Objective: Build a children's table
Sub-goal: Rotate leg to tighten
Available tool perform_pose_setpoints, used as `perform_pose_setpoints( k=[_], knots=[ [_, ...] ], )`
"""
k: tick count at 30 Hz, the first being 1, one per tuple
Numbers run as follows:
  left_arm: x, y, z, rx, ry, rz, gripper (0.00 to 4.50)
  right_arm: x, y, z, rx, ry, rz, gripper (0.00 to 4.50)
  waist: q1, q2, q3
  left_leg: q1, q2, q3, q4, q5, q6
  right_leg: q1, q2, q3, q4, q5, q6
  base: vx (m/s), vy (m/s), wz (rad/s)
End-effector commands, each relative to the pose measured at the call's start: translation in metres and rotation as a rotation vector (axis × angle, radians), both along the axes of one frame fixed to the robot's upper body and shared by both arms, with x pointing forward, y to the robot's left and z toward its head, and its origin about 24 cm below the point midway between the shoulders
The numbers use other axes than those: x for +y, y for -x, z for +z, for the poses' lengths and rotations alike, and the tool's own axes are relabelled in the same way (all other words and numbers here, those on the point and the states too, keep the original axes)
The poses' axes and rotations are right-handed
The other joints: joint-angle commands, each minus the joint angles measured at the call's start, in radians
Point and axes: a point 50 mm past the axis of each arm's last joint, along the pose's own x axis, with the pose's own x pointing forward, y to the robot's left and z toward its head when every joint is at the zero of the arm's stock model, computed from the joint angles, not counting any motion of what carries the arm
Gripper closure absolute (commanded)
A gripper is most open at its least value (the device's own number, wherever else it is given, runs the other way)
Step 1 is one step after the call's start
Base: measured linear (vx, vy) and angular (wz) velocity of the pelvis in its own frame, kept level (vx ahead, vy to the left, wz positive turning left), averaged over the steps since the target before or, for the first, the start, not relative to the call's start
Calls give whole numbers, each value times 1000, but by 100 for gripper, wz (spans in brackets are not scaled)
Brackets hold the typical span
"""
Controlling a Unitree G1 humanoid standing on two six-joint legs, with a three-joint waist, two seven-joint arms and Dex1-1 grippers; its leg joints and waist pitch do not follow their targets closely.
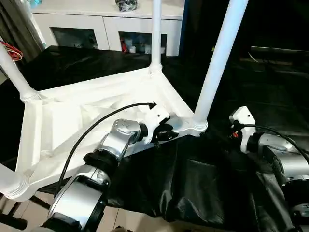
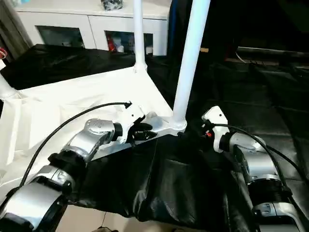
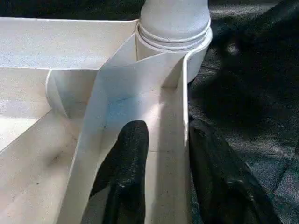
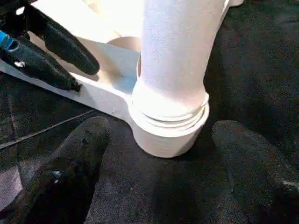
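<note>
The bench point(image 1: 227, 188), draped in black sheeting, carries the tabletop point(image 1: 63, 125) upside down across its 9 o'clock half, ribbed underside up. Legs are seen standing in its corner sockets; the near leg point(image 1: 217, 63) rises at about 1 o'clock from the left claw. The step in hand is judged to be the seating of this near leg in its socket point(image 4: 166, 135), with the tabletop steadied meanwhile.

The tabletop's rim wall point(image 3: 182, 140) is gripped by the left claw point(image 3: 163, 163), one finger inside and one outside. The right claw point(image 4: 154, 186) is held released, its fingers spread to either side of the socket, touching nothing.

A firm downward press or twist on the leg is probably called for next. Open sheeting lies toward 3 o'clock; the bench edge runs close along 6 o'clock.
</note>
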Motion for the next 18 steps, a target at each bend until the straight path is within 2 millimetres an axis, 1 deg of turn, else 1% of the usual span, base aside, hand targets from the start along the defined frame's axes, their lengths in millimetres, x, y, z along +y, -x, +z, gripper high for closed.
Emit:
perform_pose_setpoints(
  k=[1,3,6,7,8,13,14,15,18],
  knots=[
    [0,-2,2,5,-11,-6,343,2,-6,7,-28,5,1,56,1,-19,-92,14,30,-13,-59,-159,119,63,-36,35,-62,-212,-253,0,0,0],
    [0,-2,2,4,-22,-14,367,2,-6,7,-30,7,0,56,1,-20,-92,13,29,-13,-58,-156,122,65,-36,34,-62,-214,-251,0,0,0],
    [0,-1,-1,7,-48,-34,377,2,-6,7,-33,8,2,56,2,-20,-92,15,30,-13,-58,-156,122,63,-36,35,-62,-219,-249,0,0,0],
    [0,0,-1,8,-58,-41,395,2,-6,7,-33,9,4,56,2,-20,-92,15,30,-13,-58,-156,123,63,-36,35,-63,-218,-250,0,0,0],
    [0,0,-2,7,-70,-50,395,2,-6,7,-34,9,5,56,2,-21,-92,13,30,-13,-58,-154,124,64,-35,35,-61,-211,-252,0,0,0],
    [-1,2,-4,14,-88,-75,442,3,-7,7,-26,-3,9,56,2,-22,-92,13,30,-13,-58,-156,125,64,-36,35,-61,-212,-254,0,0,0],
    [-1,2,-5,16,-92,-82,448,3,-7,7,-18,-12,11,39,3,-21,-93,15,30,-13,-58,-157,124,64,-37,35,-61,-216,-254,0,0,0],
    [-1,2,-5,18,-96,-87,448,3,-8,7,-15,-20,9,39,2,-21,-92,14,30,-13,-58,-158,124,64,-37,34,-62,-217,-254,0,0,0],
    [-1,2,-5,19,-95,-93,450,4,-8,8,-7,-35,18,12,3,-21,-93,13,30,-13,-58,-153,125,66,-37,34,-61,-210,-254,0,0,0]
  ],
)
